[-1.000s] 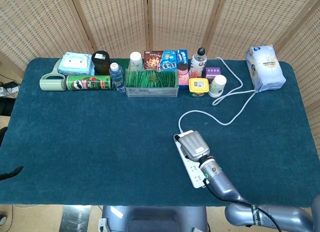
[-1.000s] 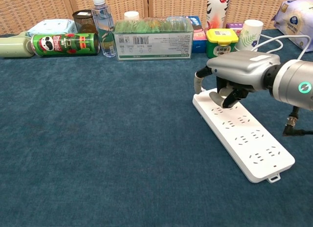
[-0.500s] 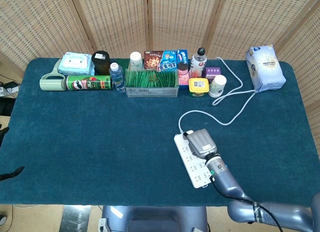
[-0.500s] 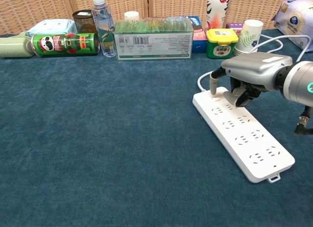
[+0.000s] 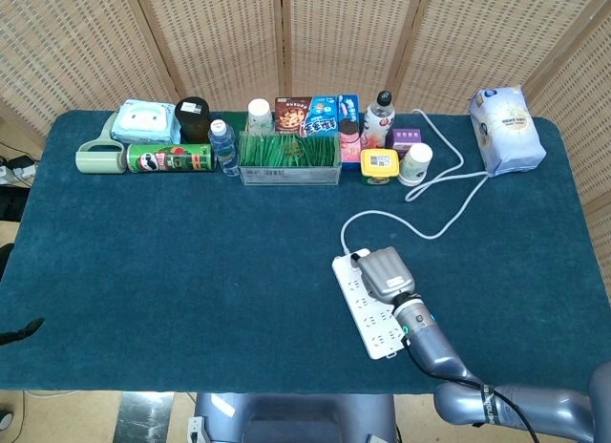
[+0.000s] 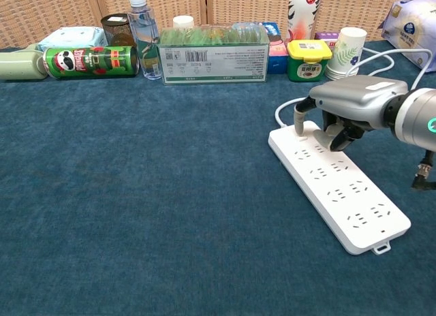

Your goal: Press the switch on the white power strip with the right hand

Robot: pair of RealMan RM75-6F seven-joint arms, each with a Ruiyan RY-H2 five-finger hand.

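Observation:
The white power strip [image 6: 340,190] lies slanted on the blue cloth, its cable leaving from the far end [image 5: 365,305]. My right hand [image 6: 344,112] [image 5: 386,273] hovers over that far end, palm down. One fingertip [image 6: 298,125] points down onto the strip's far end where the switch sits; the other fingers are curled under the palm. The switch itself is hidden under the finger. It holds nothing. My left hand just shows at the left edge of the head view.
Along the table's far edge stand a Pringles can [image 5: 170,158], a water bottle [image 6: 145,37], a clear box of green grass [image 5: 289,157], snack boxes, a yellow tin [image 6: 308,59], a paper cup [image 6: 349,49] and a tissue pack [image 5: 506,128]. The white cable [image 5: 420,204] loops behind the strip.
My right hand has shifted right and toward the strip's far end, off the middle sockets; one finger now points down at the switch end. Since half a second ago it has barely moved.

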